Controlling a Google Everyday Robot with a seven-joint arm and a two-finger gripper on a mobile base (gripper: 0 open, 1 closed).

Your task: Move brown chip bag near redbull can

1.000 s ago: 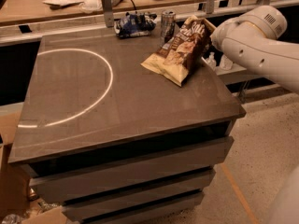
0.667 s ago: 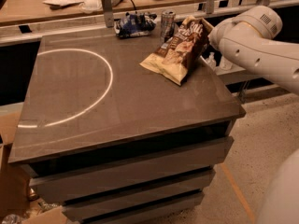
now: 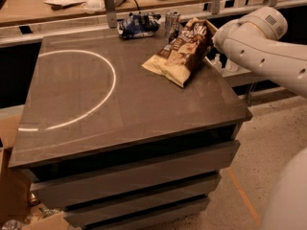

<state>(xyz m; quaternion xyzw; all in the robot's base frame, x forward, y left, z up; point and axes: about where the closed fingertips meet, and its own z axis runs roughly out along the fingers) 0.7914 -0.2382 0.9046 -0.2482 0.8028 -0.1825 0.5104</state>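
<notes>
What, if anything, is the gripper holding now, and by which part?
The gripper, at the table's back right, is opening and letting go of the brown chip bag at its raised upper edge; the grip itself is hidden.

A dark grey drawer cabinet (image 3: 139,174) stands on speckled floor (image 3: 276,128), wooden bench (image 3: 33,11) behind.

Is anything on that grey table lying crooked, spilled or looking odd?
The brown chip bag is tilted: its lower end rests on the table, its upper end is raised at the gripper near the table's far right corner, right by the upright redbull can. Nothing looks spilled.
</notes>
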